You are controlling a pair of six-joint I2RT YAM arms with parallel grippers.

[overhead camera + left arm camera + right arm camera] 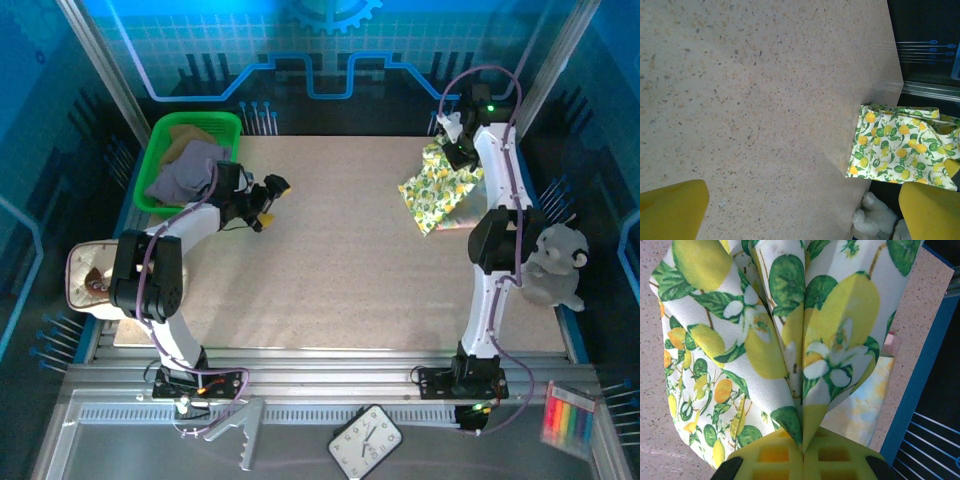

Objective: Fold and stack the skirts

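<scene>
Yellow skirt pinched in right end effector near right table edge.

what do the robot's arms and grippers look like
The left arm and right arm are slim white links with black joints, each trailing a purple cable. The right arm carries a small green light. The left gripper and right gripper have chunky yellow fingers; the right gripper's show square cut-outs.

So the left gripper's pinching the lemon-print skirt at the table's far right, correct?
No, it's the right gripper shut on the lemon-print skirt, at the far right of the table; the right wrist view shows the pinch. The left gripper is open.
</scene>
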